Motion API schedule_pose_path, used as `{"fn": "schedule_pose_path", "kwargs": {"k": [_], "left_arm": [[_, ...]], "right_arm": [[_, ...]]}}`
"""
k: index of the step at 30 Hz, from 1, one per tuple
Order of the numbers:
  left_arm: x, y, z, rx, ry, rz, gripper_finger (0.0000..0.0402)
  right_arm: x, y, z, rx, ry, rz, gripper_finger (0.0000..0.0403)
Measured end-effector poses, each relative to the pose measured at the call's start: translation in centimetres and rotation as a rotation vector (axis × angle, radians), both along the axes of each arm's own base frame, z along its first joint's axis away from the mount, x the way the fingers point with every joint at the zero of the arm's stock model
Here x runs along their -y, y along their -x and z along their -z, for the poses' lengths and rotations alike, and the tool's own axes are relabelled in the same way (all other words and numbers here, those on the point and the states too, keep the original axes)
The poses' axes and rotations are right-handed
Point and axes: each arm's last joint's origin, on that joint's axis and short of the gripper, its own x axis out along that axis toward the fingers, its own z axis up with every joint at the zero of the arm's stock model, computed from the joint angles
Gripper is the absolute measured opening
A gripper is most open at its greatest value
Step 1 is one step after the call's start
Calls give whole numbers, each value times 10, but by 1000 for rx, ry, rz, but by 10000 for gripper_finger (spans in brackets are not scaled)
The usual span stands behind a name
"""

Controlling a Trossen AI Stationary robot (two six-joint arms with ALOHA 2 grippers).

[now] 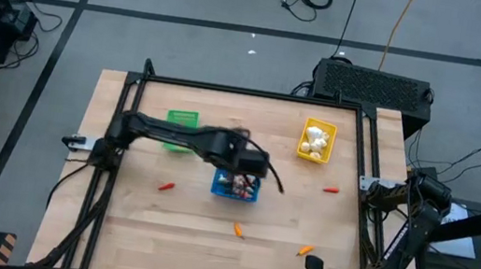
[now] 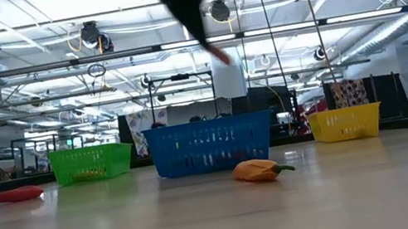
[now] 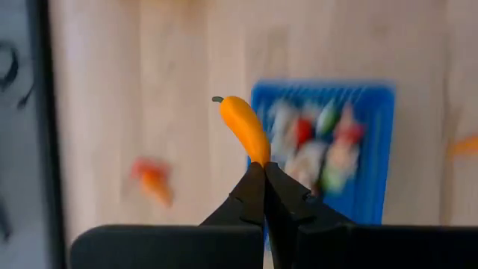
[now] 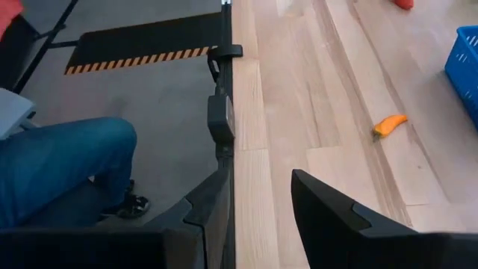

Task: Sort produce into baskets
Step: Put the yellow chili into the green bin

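Observation:
My left gripper (image 3: 261, 166) hovers over the blue basket (image 1: 235, 188), shut on a small orange pepper-like piece (image 3: 243, 125). The blue basket (image 3: 373, 149) holds several red, white and green pieces. The green basket (image 1: 182, 119) stands at the far left, partly under the left arm. The yellow basket (image 1: 317, 141) at the far right holds white bulbs. Loose produce lies on the table: red pieces (image 1: 166, 185) (image 1: 332, 190) and orange pieces (image 1: 237, 230) (image 1: 304, 250). My right gripper (image 4: 261, 217) waits open at the table's near right corner, with nothing between its fingers. My left gripper pinches the orange piece between its two fingertips by the end (image 3: 258, 154) opposite its dark stem (image 3: 217, 99). The fingers come from above, slanting down. The piece sticks out beyond the fingertips, lifted clear of the table, beside the blue basket's rim.
In the low view, an orange pepper (image 2: 260, 170) lies in front of the blue basket (image 2: 209, 143). A black frame rail (image 1: 256, 92) borders the tabletop. A person's leg in jeans (image 4: 60, 164) shows beyond the table's edge, near my right gripper.

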Motion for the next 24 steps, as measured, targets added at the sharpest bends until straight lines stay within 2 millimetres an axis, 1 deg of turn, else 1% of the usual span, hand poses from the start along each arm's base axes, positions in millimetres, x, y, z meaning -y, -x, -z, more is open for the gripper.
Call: {"fn": "schedule_pose_path", "kwargs": {"k": [3, 6, 10, 13, 20, 22, 24], "left_arm": [[-9, 26, -17, -81, -45, -66, 0], [-20, 48, -23, -145, -88, -140, 0], [-38, 73, -13, -226, -99, -232, 0], [-52, 98, 1, -287, -99, -278, 0], [-77, 155, 53, -463, -78, -428, 0], [-80, 163, 66, -486, -75, -456, 3], [-82, 165, 76, -474, -76, -490, 11]], "right_arm": [[-1, 0, -1, 7, -8, 1, 134], [-2, 1, -1, 7, -24, 7, 134], [-4, 3, 2, 1, -38, 13, 134], [-7, 5, 5, -9, -37, 7, 134], [-11, 9, 5, -1, -41, -4, 134], [-11, 10, 5, 2, -42, -4, 134], [-11, 9, 5, 13, -38, 5, 134]]}}
